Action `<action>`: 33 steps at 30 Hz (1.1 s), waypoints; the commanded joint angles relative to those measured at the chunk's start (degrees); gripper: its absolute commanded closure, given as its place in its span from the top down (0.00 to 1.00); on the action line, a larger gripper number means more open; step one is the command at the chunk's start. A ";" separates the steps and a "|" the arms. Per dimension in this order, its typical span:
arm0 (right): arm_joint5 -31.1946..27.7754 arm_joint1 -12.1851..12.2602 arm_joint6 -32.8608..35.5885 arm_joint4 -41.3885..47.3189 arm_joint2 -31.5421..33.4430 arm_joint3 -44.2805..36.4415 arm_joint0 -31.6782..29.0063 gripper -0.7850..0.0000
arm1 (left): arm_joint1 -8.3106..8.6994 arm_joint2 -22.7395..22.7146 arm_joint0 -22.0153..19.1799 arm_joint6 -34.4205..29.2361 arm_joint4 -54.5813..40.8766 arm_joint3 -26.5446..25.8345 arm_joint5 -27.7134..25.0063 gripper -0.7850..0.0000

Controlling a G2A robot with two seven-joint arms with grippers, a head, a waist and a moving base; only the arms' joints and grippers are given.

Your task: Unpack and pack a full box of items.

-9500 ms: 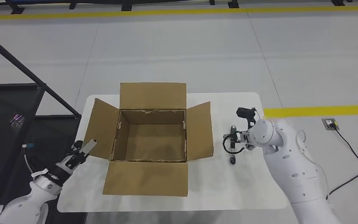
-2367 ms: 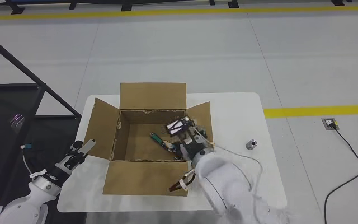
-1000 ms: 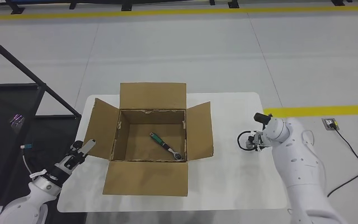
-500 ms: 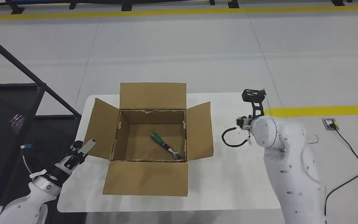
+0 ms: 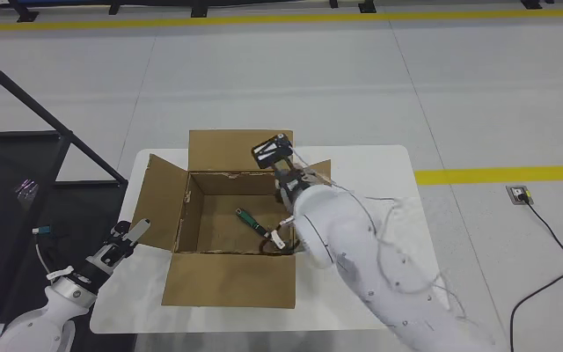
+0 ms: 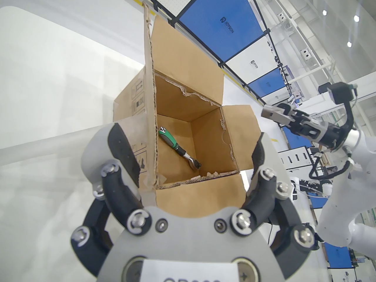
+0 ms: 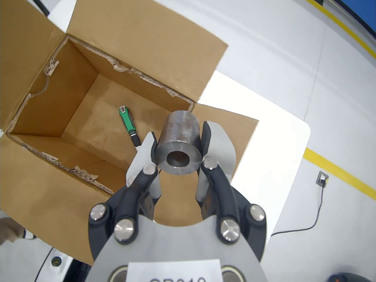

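An open cardboard box point(image 5: 240, 150) stands mid-table with its flaps spread. On its floor lies a ratchet wrench with a green handle point(image 5: 251, 219) point(image 7: 127, 119) point(image 6: 173, 145). My right gripper point(image 7: 178, 145) is shut on a steel cylinder point(image 7: 180, 127) with a hole through it, held above the box's right side, over the right flap point(image 7: 176, 195). From the left wrist view, that right gripper point(image 6: 271, 113) hangs high above the right flap. My left gripper point(image 5: 132, 234) point(image 6: 191, 154) is open and holds nothing, raised above the table's left edge, just outside the left flap point(image 6: 149, 104).
The white table point(image 5: 374, 172) is bare to the right of the box. A black metal frame point(image 5: 53, 132) stands off the table's left side. A floor socket with a cable point(image 5: 519, 195) lies far right.
My right arm has swung from the table's right side to above the box, carrying the steel cylinder that lay on the table earlier. The left arm has not moved.
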 commanded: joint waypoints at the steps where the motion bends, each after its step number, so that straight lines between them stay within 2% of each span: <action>1: -0.73 -1.98 -0.80 4.26 -3.89 8.70 4.59 0.00 | 0.00 0.00 0.00 0.00 0.00 0.00 0.00 1.00; 5: -2.20 -6.78 -3.93 12.21 -10.27 24.95 11.81 0.00 | 0.00 0.00 0.00 0.00 0.00 0.00 0.00 1.00; 10: -6.33 -13.39 -7.87 20.72 -16.31 42.95 17.59 0.00 | 0.00 0.00 0.00 0.00 0.00 0.00 0.00 1.00; 15: -7.06 -19.53 -10.77 23.49 -20.67 56.72 19.74 0.00 | 0.00 0.00 0.00 0.00 0.00 0.00 0.00 1.00; 19: -8.23 -23.23 -12.62 24.95 -21.95 65.62 20.41 0.00 | 0.00 0.00 0.00 0.00 0.00 0.00 0.00 1.00; 26: -8.36 -26.79 -16.35 26.39 -21.79 75.81 20.92 0.00 | 0.00 0.00 0.00 0.00 0.00 0.00 0.00 1.00; 33: -9.63 -27.48 -19.17 27.41 -20.89 80.38 20.70 0.00 | 0.00 0.00 0.00 0.00 0.00 0.00 0.00 1.00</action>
